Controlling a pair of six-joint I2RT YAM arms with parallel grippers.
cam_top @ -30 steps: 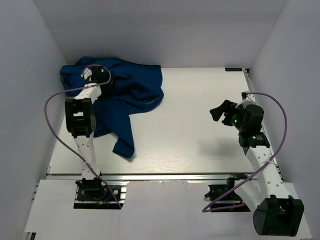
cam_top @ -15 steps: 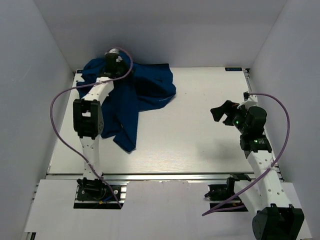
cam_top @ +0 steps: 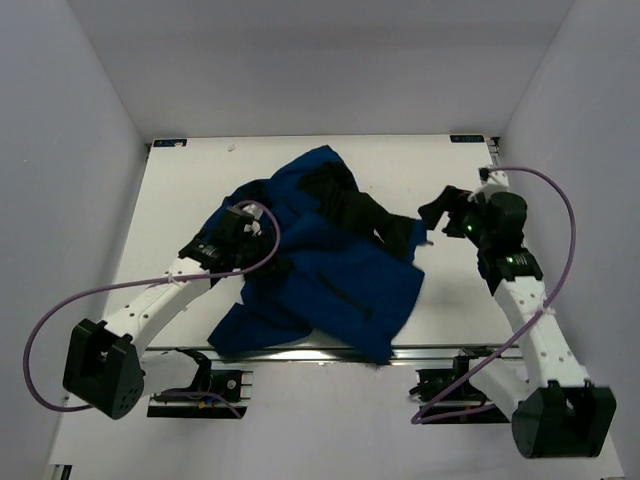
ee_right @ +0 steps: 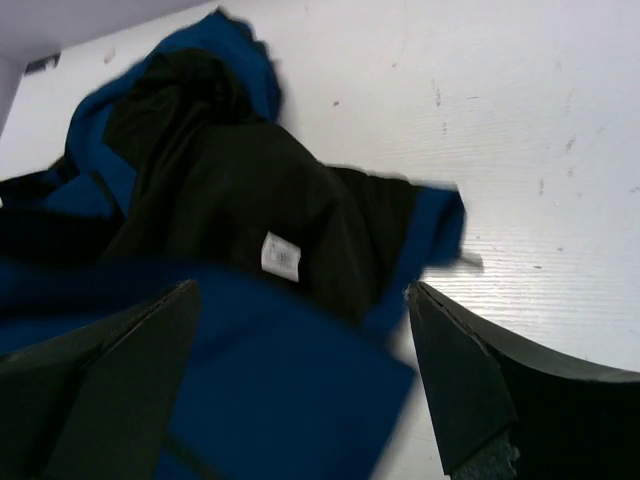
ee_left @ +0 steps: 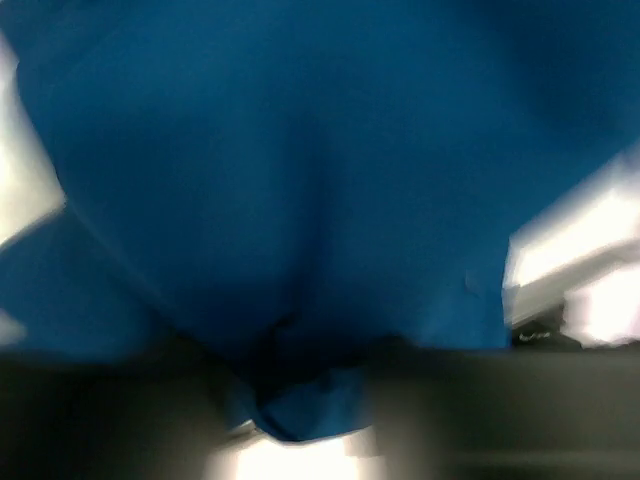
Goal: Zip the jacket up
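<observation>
1. The jacket [cam_top: 340, 275] lay crumpled mid-table [cam_top: 190, 170], with its dark lining [ee_right: 230, 190] up and one edge drooping over the near side.
2. The left gripper [cam_top: 228, 240] was opening, letting go of a blue fold (its wrist view was mostly blur). The right gripper [ee_right: 302, 295] hung wide open over the jacket's right edge, holding nothing.
3. The jacket probably needed spreading flat, front up, before any hunt for the zipper, which was not visible.
4. Half a second before, the jacket sat bunched in the far-left corner. The left arm had hauled it across.

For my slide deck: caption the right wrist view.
Open right gripper facing the crumpled jacket, black lining and white tag showing.
</observation>
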